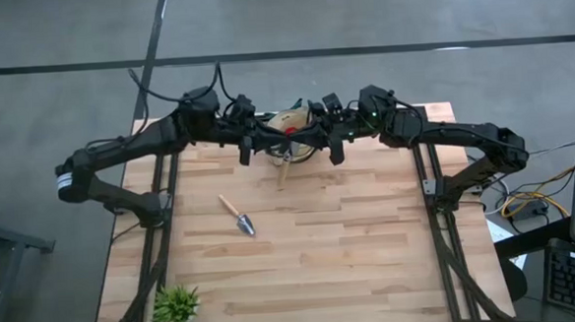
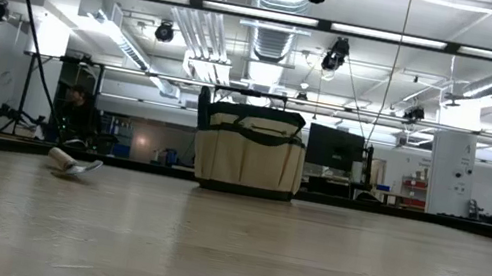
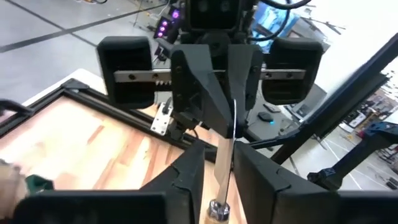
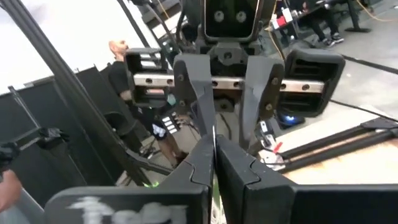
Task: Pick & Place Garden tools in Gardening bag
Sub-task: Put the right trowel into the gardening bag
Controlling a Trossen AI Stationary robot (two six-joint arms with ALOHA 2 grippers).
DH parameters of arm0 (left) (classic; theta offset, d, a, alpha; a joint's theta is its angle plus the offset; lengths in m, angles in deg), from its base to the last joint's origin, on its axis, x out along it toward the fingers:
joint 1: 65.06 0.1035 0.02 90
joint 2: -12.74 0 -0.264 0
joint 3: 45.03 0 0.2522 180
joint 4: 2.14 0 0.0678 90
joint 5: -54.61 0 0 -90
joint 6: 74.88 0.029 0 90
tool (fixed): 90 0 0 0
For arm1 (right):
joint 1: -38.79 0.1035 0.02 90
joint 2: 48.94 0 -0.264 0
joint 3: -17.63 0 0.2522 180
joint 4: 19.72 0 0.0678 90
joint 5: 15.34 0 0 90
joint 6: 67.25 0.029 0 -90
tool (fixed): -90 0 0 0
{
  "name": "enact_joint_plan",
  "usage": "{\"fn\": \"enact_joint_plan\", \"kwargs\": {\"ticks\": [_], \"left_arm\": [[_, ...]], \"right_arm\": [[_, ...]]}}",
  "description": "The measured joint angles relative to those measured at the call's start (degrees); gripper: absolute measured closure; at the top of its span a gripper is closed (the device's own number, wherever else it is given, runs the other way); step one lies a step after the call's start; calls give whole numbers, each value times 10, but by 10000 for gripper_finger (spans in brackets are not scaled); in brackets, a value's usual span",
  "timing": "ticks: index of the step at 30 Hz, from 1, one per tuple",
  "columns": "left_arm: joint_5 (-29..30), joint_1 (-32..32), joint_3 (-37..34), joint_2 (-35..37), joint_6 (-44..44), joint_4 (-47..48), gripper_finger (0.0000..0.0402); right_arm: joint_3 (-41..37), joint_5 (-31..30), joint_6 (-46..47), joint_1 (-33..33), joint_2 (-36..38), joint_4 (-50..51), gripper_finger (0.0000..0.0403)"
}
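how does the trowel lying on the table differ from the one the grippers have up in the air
The loose trowel lies flat on the bare table, away from both arms. The lifted trowel is held above the bag, its blade pinched by the right gripper, with the left gripper around it. Both have wooden handles and silver blades.

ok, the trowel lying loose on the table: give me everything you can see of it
The trowel is small, with a pale wooden handle and a pointed silver metal blade. It lies flat on the wooden table, left of centre and nearer the front than the gardening bag. The handle points to the far left and the blade to the near right. Only the table touches it.
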Motion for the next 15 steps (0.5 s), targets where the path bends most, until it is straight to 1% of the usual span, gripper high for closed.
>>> {"fn": "enact_joint_plan", "kwargs": {"ticks": [2,4,7,9,12,15], "left_arm": [[2,4,0,5,0,4,308],[2,7,0,12,3,2,301],[1,10,0,19,5,2,297],[1,10,0,23,6,3,296],[0,10,0,26,16,2,296],[0,10,0,27,16,3,296]], "right_arm": [[0,-1,-19,-3,4,28,395],[0,-23,-47,-4,8,80,395],[0,-85,-101,-4,11,162,395],[0,-131,-140,-5,14,195,395],[0,-205,-195,-5,14,213,395],[0,-257,-227,-6,5,216,395]]}}
